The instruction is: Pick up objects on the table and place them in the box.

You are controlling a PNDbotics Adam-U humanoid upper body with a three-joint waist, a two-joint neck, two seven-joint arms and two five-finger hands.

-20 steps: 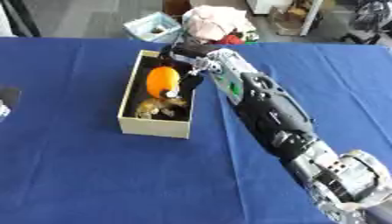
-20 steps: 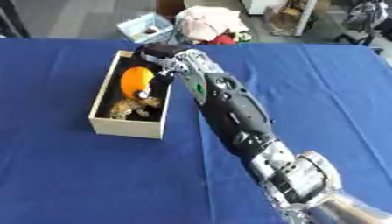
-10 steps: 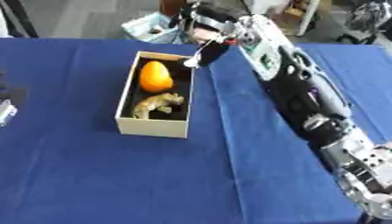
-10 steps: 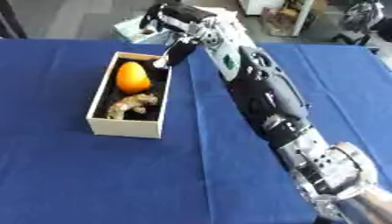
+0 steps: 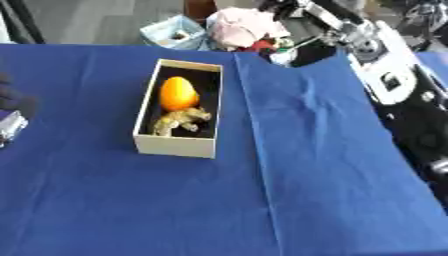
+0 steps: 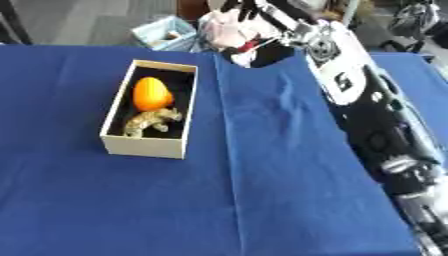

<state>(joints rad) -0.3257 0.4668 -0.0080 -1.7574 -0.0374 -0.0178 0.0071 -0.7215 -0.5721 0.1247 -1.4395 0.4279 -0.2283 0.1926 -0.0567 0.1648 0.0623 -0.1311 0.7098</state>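
Blue cloth (image 5: 289, 165) bare around box (image 5: 175, 145); right hand (image 6: 245, 6) raised, fingers spread, empty.

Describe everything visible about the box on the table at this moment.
The box is a small open rectangular carton, cream or pale tan outside with a dark interior, and looks like cardboard. It sits flat on the blue tablecloth, left of centre, its long side running away from the robot. Inside lie an orange egg-shaped object at the far end and a tan animal-like figure nearer the robot, close together. No hand touches it.

A lab-like workroom — blue-draped table (image 5: 289, 190), floor clutter (image 5: 249, 27) behind.
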